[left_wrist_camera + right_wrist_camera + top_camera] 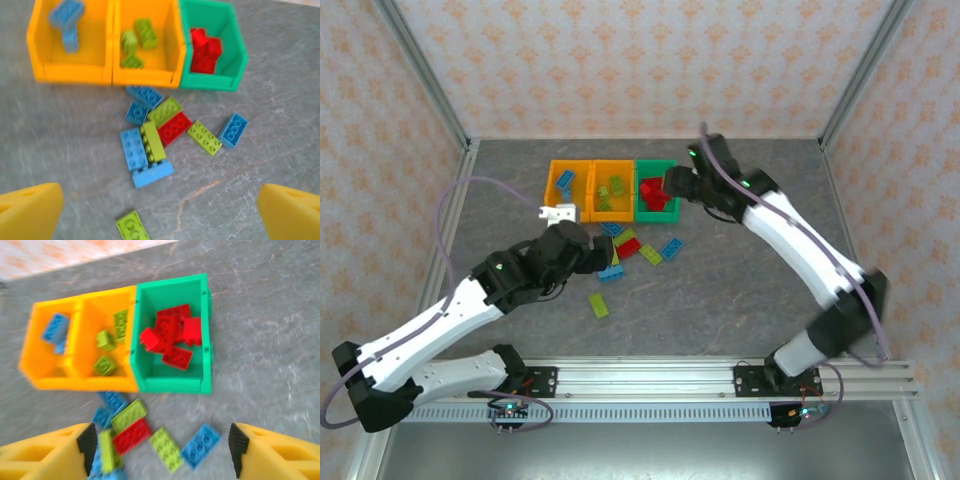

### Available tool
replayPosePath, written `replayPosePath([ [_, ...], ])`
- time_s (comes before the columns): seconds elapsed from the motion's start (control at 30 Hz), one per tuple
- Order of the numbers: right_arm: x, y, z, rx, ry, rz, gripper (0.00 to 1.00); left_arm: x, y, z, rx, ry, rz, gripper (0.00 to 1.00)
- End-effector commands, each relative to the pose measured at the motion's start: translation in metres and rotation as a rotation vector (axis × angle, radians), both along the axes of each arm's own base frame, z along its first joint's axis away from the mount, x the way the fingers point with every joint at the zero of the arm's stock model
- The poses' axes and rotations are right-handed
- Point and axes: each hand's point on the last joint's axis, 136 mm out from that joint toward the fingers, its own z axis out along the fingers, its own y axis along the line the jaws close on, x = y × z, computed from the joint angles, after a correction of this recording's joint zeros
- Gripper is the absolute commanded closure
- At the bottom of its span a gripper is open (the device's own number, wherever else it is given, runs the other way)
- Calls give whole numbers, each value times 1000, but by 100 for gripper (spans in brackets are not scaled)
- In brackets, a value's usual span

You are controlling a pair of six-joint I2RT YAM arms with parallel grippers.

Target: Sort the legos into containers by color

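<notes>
Both sets of fingers wide, nothing between them: left gripper (160, 197) over the loose pile (155, 135), right gripper (161, 442) near the green bin (172, 385). Blues sit in the left orange bin (70, 75), limes in the middle orange bin (145, 77), reds in the green bin. The pile is on the counter (280, 150), just in front of the bins.

Risk: pile bricks touch and overlap (red brick (175, 127) pressed against limes), so closing on one could drag a neighbour into the wrong bin. Both arms near one pile could also bump.

Top view gives arm spacing and a stray lime brick (599, 305) apart from the pile. Left wrist gives the overlaps up close.
</notes>
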Motion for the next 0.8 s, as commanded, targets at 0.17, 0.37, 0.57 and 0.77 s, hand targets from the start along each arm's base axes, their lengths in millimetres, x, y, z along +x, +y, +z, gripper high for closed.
replayPosePath([
  [0.17, -102, -42, -15, 129, 82, -7, 13, 8, -26, -99, -143, 272, 234, 0],
  [0.37, -113, -64, -28, 48, 103, -61, 12, 24, -46, -157, -141, 400, 297, 0],
  [0.57, -110, -60, -26, 63, 87, -47, 12, 40, -55, -181, -90, 403, 272, 1],
  [0.77, -109, -55, -30, 65, 114, -37, 12, 46, -39, -198, -10, 417, 305, 15],
])
